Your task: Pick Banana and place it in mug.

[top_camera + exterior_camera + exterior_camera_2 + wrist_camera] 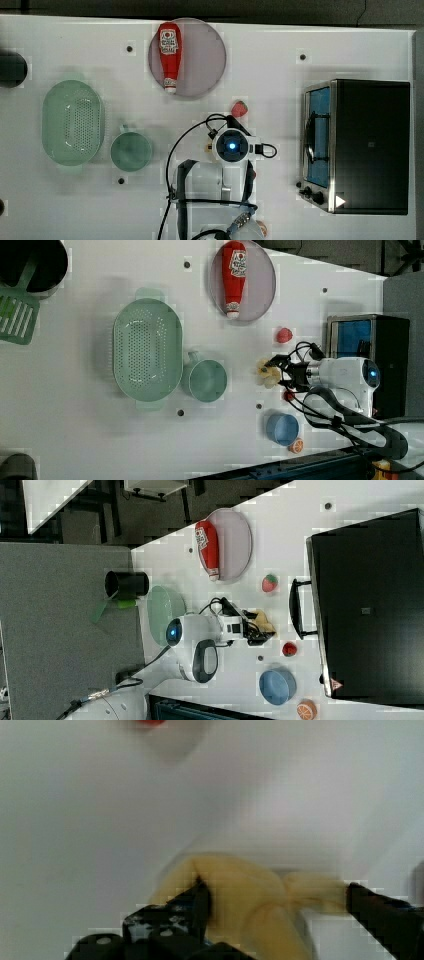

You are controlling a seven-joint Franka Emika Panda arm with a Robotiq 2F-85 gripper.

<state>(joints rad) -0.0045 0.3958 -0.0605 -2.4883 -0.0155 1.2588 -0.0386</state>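
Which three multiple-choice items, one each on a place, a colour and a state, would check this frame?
1. Where does the ketchup bottle lie?
A. in the strainer
B. on the round plate
C. on the oven

2. What colour is the cup beside the orange slice?
A. red
B. yellow
C. blue

3. What state is the mug in?
A. upright and empty
B. tipped over
C. full of fruit

Key: 1 B, the bottle rests flat across the plate. 2 C, the left view shows it blue. 3 A, the top view shows its bare green inside.
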